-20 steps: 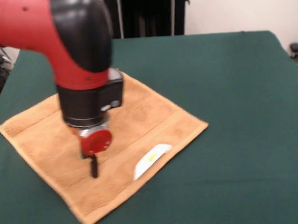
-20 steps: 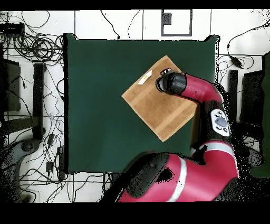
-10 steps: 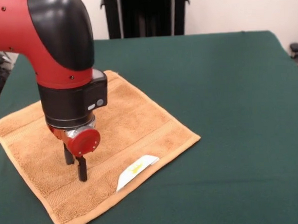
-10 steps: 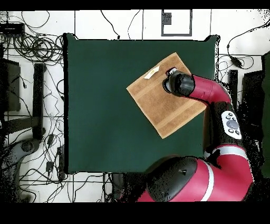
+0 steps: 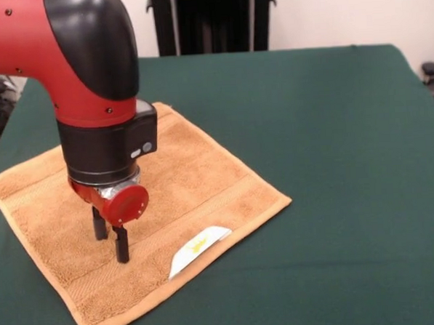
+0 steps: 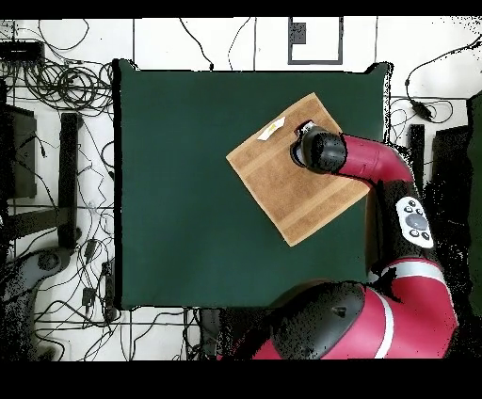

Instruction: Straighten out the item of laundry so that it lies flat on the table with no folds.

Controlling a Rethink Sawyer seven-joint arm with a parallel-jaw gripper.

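Already the square orange-tan terry towel [image 5: 144, 228] lies spread on the dark green cloth table [image 5: 333, 164], no folds showing, its white label [image 5: 198, 249] by the near edge. The gripper [image 5: 110, 241] stands over it, wide open and empty. Finishing step, I judge: lift clear.

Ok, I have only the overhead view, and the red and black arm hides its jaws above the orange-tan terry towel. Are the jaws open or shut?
Observer: Open. In the front view the two black jaws stand apart, with nothing between them.
Operator: Do they touch the towel?
Observer: The tips seem to rest on the orange-tan terry towel; how firmly, I cannot tell.
Operator: Any fold beneath the arm?
Observer: None that the front view shows: around the jaws the towel lies flat on the dark green cloth table.
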